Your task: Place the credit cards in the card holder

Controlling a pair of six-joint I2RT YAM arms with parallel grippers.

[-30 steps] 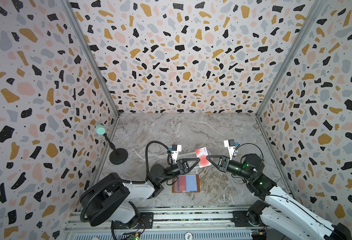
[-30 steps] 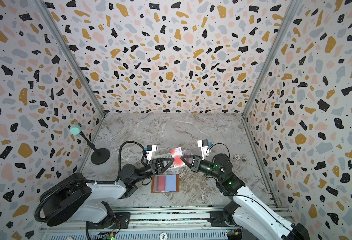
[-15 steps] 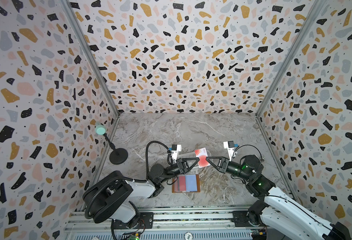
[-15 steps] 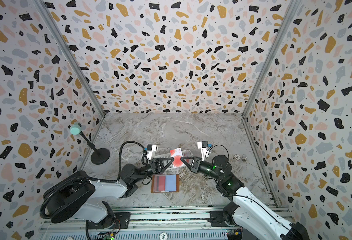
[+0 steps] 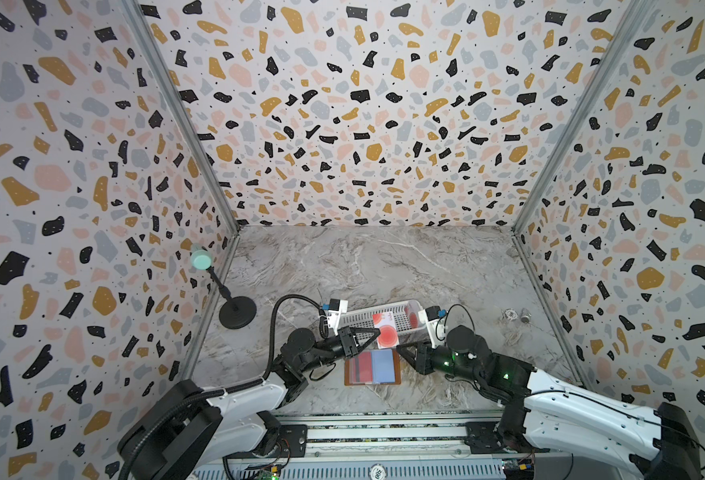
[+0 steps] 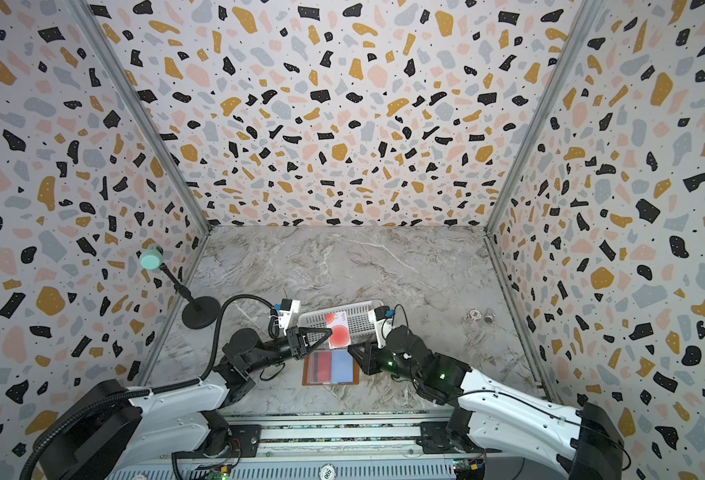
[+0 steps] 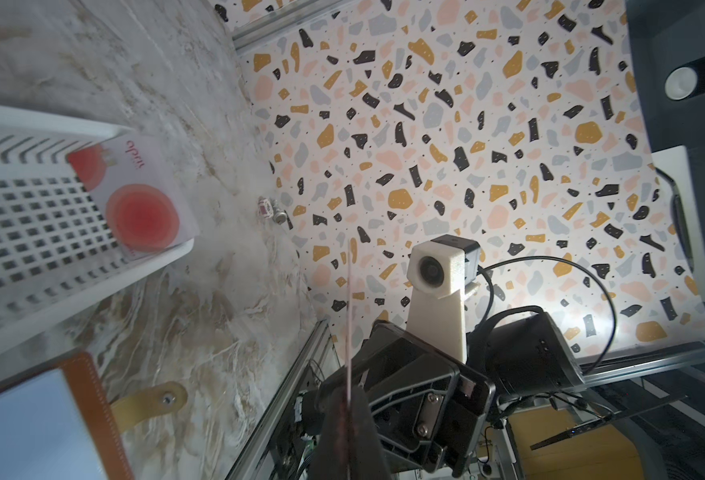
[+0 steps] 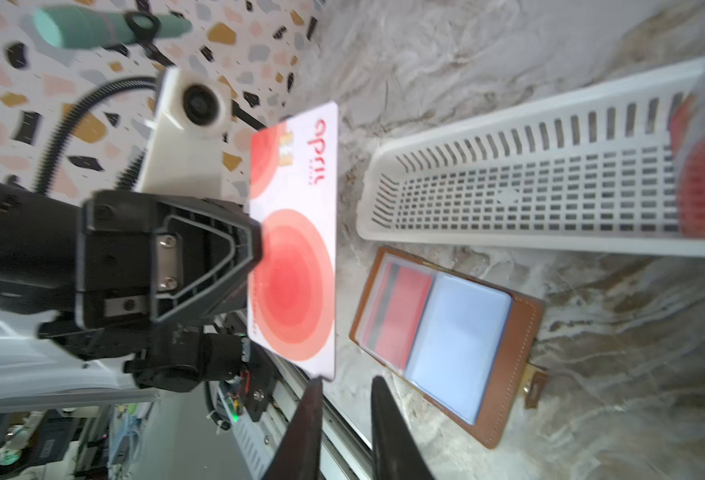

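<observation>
Top views: left fingers pinch one credit card upright, above the open card holder lying on the bench.
Left wrist: that card shows edge-on between the clamped fingers. A second card leans in the white basket.
Right wrist: right fingers narrowly apart, empty, just beside the held card's corner.

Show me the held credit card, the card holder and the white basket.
held credit card (image 8: 296,270): right wrist view, big red circle.
card holder (image 8: 510,353): right wrist view, brown leather border.
white basket (image 8: 550,244): right wrist view, solid side rim.
</observation>
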